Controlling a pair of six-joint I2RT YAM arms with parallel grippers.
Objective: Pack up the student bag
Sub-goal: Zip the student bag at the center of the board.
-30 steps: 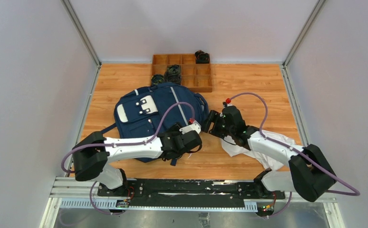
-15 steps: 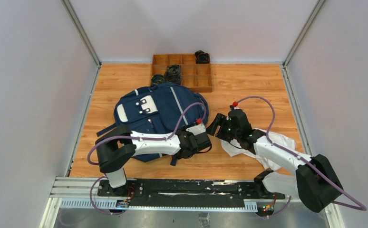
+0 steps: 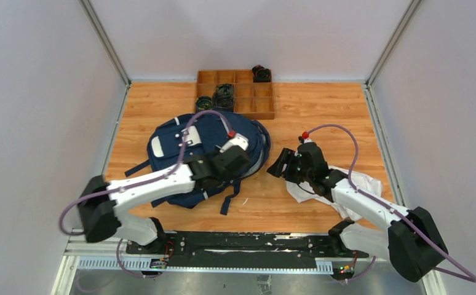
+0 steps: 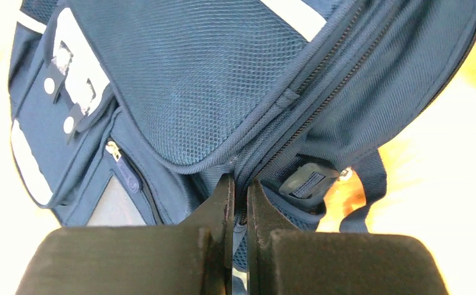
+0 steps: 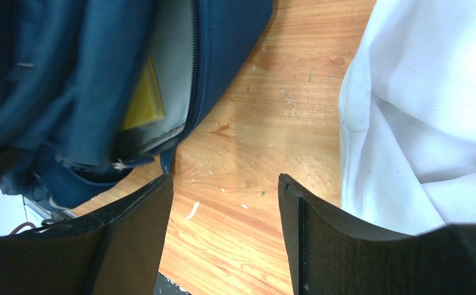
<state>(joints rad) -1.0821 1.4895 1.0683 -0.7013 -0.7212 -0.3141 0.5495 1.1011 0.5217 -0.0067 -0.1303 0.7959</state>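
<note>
— Where is the student bag?
— It lies flat on the bench, left of the middle, with the front patch up. The main zip gapes along the bag's right edge. Through your right wrist camera you see grey lining and a flat yellow thing tucked inside.

— And my left jaws?
— They are pinched almost together on the bag's zip edge, at the near right side of the opening. The zip track runs straight into the slit between them.

— The right jaws?
— They stand wide and hold nothing. They hang low over bare wood, between the bag's open side and the white garment, and touch neither.

— Where does that garment lie?
— It is crumpled on the bench under your right arm, apart from the bag.

— Anything farther off?
— A wooden compartment tray sits at the far edge, behind the bag. There are dark round things in and by it, too small for you to name.
</note>
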